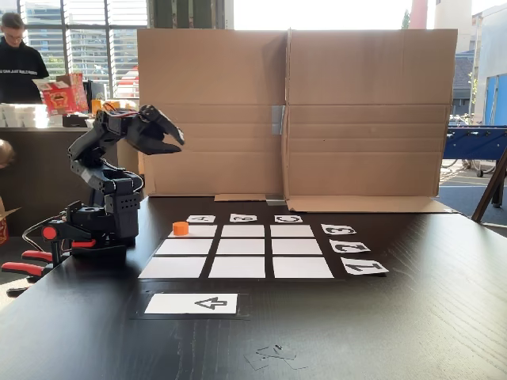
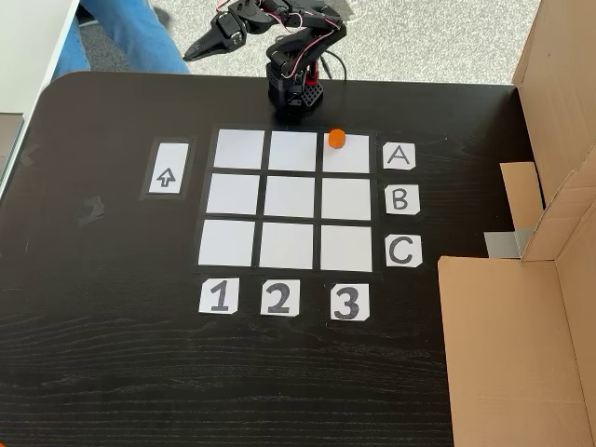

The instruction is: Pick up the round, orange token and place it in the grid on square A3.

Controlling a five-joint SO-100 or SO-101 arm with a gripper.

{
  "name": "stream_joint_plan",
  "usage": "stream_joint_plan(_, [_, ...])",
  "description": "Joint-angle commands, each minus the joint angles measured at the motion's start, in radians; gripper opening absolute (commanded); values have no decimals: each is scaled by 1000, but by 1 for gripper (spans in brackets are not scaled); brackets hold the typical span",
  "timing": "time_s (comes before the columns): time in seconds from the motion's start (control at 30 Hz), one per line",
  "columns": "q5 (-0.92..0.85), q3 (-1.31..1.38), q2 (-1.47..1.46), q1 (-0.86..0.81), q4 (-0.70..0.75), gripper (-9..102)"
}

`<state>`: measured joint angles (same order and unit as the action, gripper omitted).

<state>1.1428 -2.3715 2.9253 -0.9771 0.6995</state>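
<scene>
The orange token [image 2: 336,139] stands upright on square A3 [image 2: 350,156], at that cell's edge nearest the arm's base, in line with the "A" card [image 2: 399,156] and the "3" card [image 2: 348,302]. In a fixed view the token [image 1: 181,228] sits on the far-left corner cell [image 1: 198,231] of the grid [image 1: 242,247]. The grid [image 2: 289,197] has white cells with dark gaps. My gripper [image 1: 179,144] is raised well above the table beside the arm's base, apart from the token, jaws together and holding nothing. From above, the gripper [image 2: 191,54] hangs past the table's far edge.
A white card with a black arrow [image 1: 192,303] lies in front of the grid. A tall cardboard wall [image 1: 293,111] closes the back of the table. Red clamps [image 1: 32,257] hold the arm's base [image 1: 103,222]. A person [image 1: 17,59] stands behind a counter.
</scene>
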Motion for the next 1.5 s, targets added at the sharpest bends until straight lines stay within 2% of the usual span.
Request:
stream_joint_plan(0.0, [155, -11, 43, -170, -64, 0])
stream_joint_plan(0.2, [299, -130, 124, -459, -81, 0])
stream_joint_plan(0.53, [305, -477, 310, -676, -77, 0])
stream_joint_plan(0.8, [258, -681, 400, -727, -60, 0])
stream_joint_plan(0.9, [258, -684, 400, -742, -14, 0])
stream_joint_plan(1.47, [261, -684, 400, -756, -11, 0])
